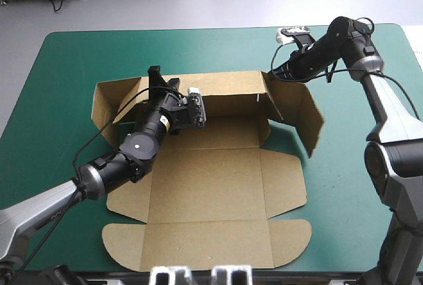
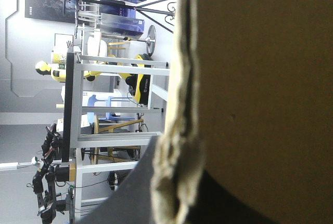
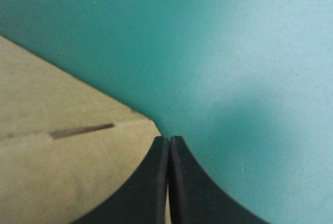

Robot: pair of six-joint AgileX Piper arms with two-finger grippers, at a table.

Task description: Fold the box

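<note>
While the brown box (image 1: pixel 211 192) lies opened out at the middle of the teal-green table (image 1: pixel 59 67), its rear wall (image 1: pixel 228 86) stands raised toward the table's far edge. The left gripper (image 1: pixel 157 79) clamps that wall's top edge at the end nearer the table's left edge. The right gripper (image 3: pixel 169 140) pinches the wall's opposite corner, a sliver of board between its black fingers.

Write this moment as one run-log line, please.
box: base flat, back wall and right flap raised | left pincer: shut on back wall | right pincer: shut on back-right corner
</note>
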